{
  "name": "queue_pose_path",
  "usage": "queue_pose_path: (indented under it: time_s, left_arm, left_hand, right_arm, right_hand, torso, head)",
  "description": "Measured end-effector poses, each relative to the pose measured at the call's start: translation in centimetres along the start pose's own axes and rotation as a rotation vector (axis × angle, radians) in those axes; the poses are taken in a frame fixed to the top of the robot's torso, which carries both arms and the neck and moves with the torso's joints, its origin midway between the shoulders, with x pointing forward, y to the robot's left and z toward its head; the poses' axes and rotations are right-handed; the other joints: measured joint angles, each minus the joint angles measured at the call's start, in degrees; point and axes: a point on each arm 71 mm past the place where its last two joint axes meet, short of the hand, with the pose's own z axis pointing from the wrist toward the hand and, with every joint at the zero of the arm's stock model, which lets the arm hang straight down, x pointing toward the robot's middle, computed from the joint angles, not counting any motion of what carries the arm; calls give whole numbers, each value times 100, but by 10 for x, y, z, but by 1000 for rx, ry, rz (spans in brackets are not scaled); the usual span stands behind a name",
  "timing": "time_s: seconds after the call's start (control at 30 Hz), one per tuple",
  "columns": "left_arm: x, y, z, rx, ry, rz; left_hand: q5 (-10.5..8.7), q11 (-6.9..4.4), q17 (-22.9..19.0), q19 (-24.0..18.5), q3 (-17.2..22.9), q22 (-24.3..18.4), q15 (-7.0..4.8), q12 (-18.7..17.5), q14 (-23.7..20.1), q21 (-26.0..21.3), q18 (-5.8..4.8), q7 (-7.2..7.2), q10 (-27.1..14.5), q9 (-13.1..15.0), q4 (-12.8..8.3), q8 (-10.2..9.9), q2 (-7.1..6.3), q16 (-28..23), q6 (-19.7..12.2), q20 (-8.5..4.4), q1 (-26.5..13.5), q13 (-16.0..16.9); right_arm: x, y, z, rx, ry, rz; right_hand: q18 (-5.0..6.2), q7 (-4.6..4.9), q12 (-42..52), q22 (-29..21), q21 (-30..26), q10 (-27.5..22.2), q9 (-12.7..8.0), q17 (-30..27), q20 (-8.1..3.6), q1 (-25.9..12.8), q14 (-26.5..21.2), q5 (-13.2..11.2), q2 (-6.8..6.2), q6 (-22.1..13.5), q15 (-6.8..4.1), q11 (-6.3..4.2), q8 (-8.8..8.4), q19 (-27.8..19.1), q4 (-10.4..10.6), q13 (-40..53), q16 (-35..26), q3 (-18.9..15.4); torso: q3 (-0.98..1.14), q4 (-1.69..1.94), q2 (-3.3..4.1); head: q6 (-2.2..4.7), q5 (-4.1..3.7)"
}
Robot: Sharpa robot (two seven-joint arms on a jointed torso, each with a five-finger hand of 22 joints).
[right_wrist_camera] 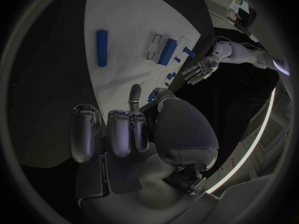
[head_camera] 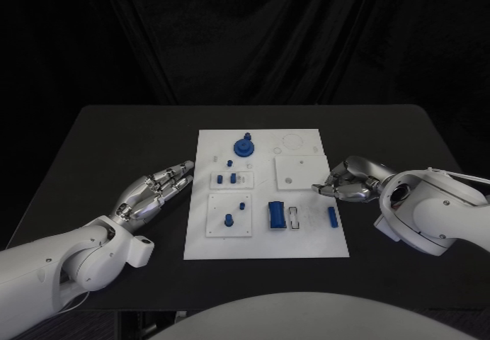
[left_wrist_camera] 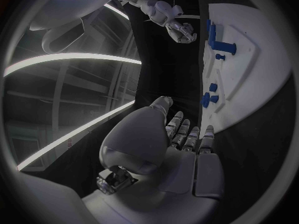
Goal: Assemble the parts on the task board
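On the near half of the task board (head_camera: 306,244), three loose-looking parts lie in a row: a wide blue block (head_camera: 277,215), an open slot frame (head_camera: 295,217) just beside it, and a slim blue bar (head_camera: 333,217) nearest the board's right edge. The bar's long axis runs near-to-far, roughly parallel to that edge.

Right hand (head_camera: 347,182) hovers over the right margin of the board, just beyond the bar and beside the raised square plate (head_camera: 299,172). Fingers curled inward; nothing visible between them in the head view or the right wrist view. The bar lies on the near side of these fingers, towards the robot's body.

Left hand (head_camera: 155,191) rests off the board on the black table (head_camera: 102,142), fingers straight and slightly apart, holding nothing. It is well apart from the bar.

Judgement: right hand is clearly the nearer one to the bar; a grasp would mean drawing back and closing across the bar's short axis.

Further out: small pegs on two left-side plates, then the round blue knob (head_camera: 245,147).
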Motion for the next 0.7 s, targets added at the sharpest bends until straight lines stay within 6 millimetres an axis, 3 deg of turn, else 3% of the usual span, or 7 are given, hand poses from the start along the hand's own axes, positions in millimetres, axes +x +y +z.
queue_pose_path:
  time_s: [0.23, 0.7]
  left_arm:
    - [-1, 0, 0, 0, -1, 1]
    - [0, 1, 2, 0, 1, 1]
  left_hand:
    - [0, 0, -1, 0, 0, 0, 0, 0, 0, 0, -1, 0, 0, 0, 0, 0, 0, 0, 0, 0, 0, 0]
    - [0, -1, -1, 21, 0, -1, 20, 0, 21, 0, 0, 0, -1, 0, 0, 0, 0, 23, 0, 21, 0, 0]
  right_arm:
    - [0, -10, -1, 19, -25, -115]
    - [6, -18, -1, 29, -23, -270]
  right_hand:
    - [0, 0, 0, 0, 0, 0, -11, 0, 0, 85, 0, -26, -25, 0, 0, 0, -25, 0, 0, -1, 0, 0]
    - [0, 0, 0, -1, 0, 0, -33, 0, 0, 210, 0, -48, -44, -42, 0, 0, -54, 0, 1, -2, 0, 31]
  torso:
    - [-3, -5, 2]
    - [12, -9, 16]
  head:
    - [0, -26]
    - [0, -80]
